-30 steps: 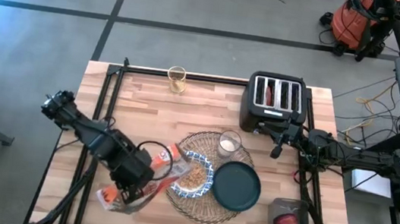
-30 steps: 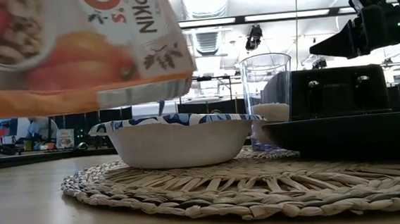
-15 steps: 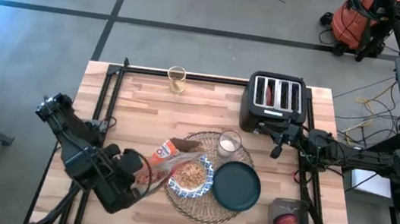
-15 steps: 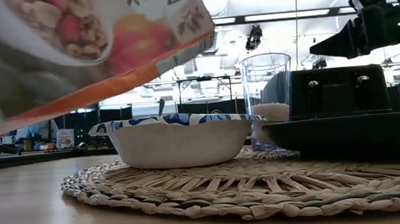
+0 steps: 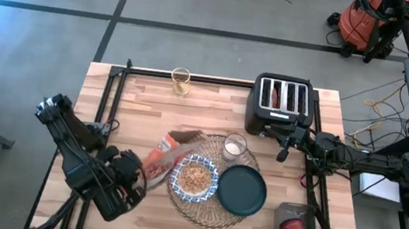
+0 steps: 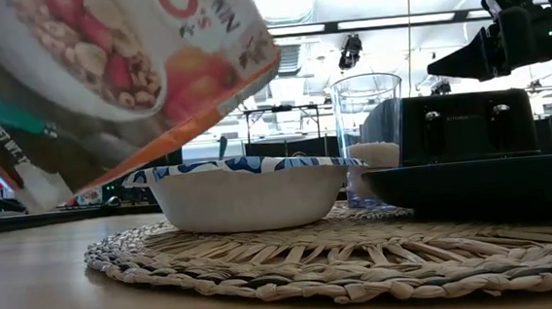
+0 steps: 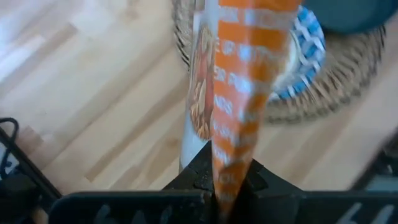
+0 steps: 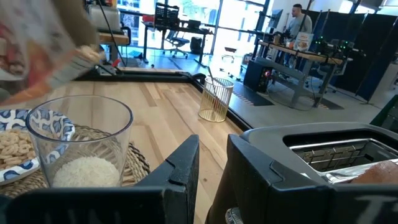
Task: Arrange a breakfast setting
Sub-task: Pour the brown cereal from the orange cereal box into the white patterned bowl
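Placemat (image 5: 207, 209) of woven straw lies on the wooden tabletop (image 5: 142, 115), carrying one bowl (image 5: 195, 178) of cereal, one teal plate (image 5: 242, 190) and one glass (image 5: 234, 145). A gold wire holder stands well apart near the far edge. The left tool (image 7: 217, 186) is clamped on one orange bag (image 5: 160, 160) held tilted beside the bowl; only letter fragments read on it. The right tool (image 5: 285, 149) hangs beside the four-slot toaster (image 5: 281, 104), fingers narrowly parted, empty. Desks fill the room behind.
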